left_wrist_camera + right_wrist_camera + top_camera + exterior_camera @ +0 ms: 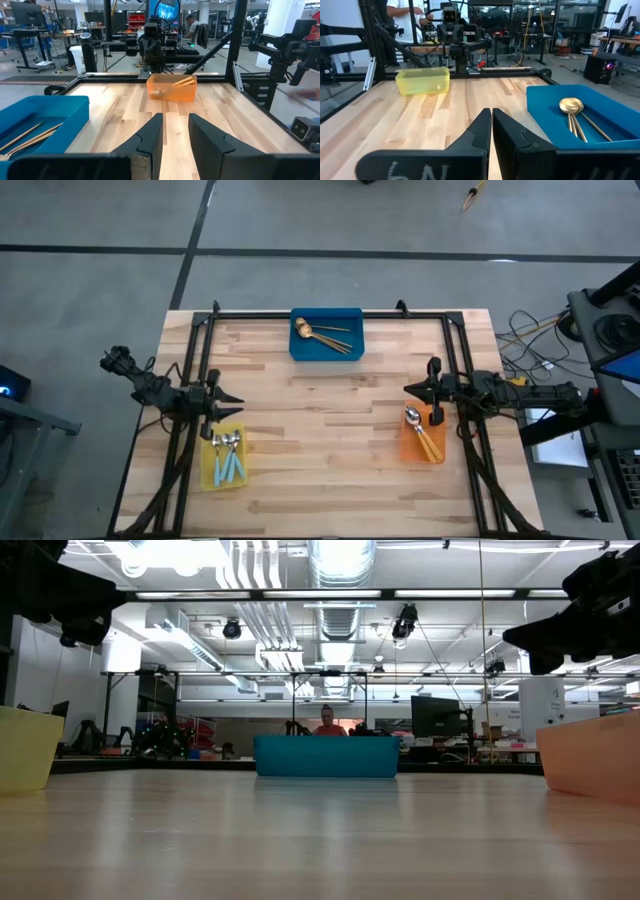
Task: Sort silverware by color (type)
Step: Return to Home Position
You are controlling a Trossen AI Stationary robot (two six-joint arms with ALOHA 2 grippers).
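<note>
Left gripper [235, 404], fingers slightly apart, was logged at 12 o'clock of the yellow bin [207, 475]. The blue-handled spoons [229, 455] were laid in it along 12–6. Right gripper [410, 389], fingers together on nothing, was logged at 11 o'clock of the orange bin [408, 450], which held the orange-handled spoons [424, 435]. Gold spoons [325, 335] were noted in the blue bin [300, 352]. No pick was judged outstanding.

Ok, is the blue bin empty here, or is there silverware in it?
Not empty. The blue bin holds gold spoons, lying flat on its floor; the high and right wrist views both show them inside.

Yellow bin [208, 468], blue bin [330, 317], orange bin [407, 450] on table [320, 415]
</note>
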